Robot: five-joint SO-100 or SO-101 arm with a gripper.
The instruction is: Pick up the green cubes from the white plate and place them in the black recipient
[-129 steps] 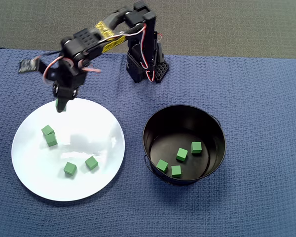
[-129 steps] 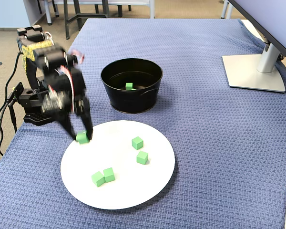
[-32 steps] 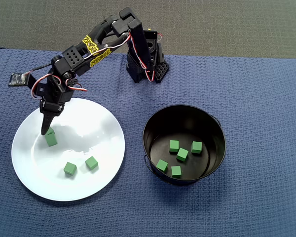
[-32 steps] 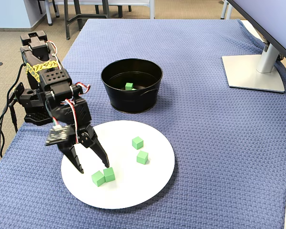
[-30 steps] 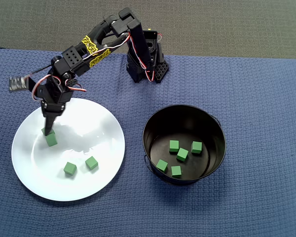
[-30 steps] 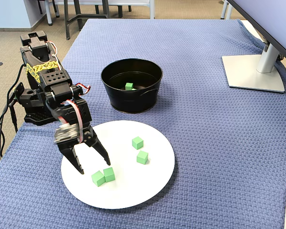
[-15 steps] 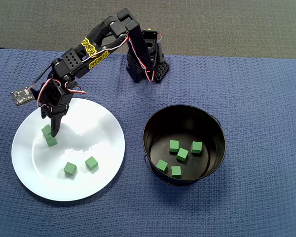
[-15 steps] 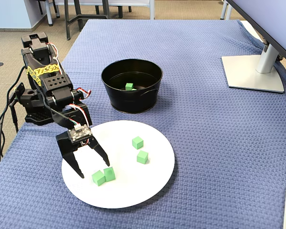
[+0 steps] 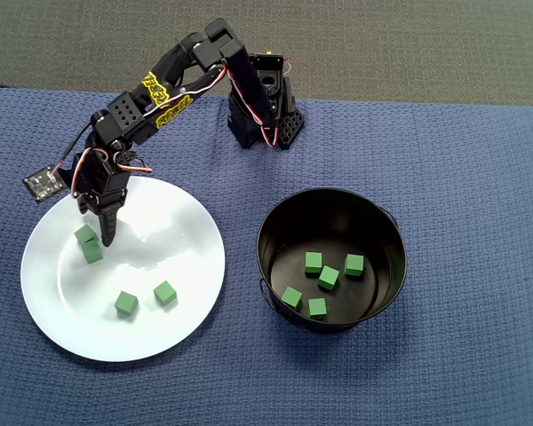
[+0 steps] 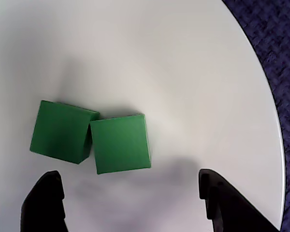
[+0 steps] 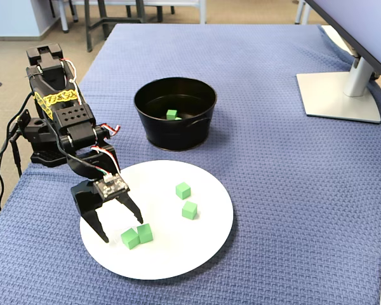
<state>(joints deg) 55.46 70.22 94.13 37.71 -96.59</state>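
Green cube pair (image 10: 92,140) touching at plate's (image 9: 186,266) 9 o'clock, so gripper (image 10: 130,193) hovers spread wide to straddle.

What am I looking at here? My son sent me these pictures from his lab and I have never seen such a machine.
It is a small black robot arm on a blue cloth, ending in a two-finger gripper. One camera looks straight down, one stands off to the side, one rides on the arm's wrist. A white plate carries four green cubes; a black pot holds five more. The gripper is open, holding nothing, poised at two touching cubes on the plate.
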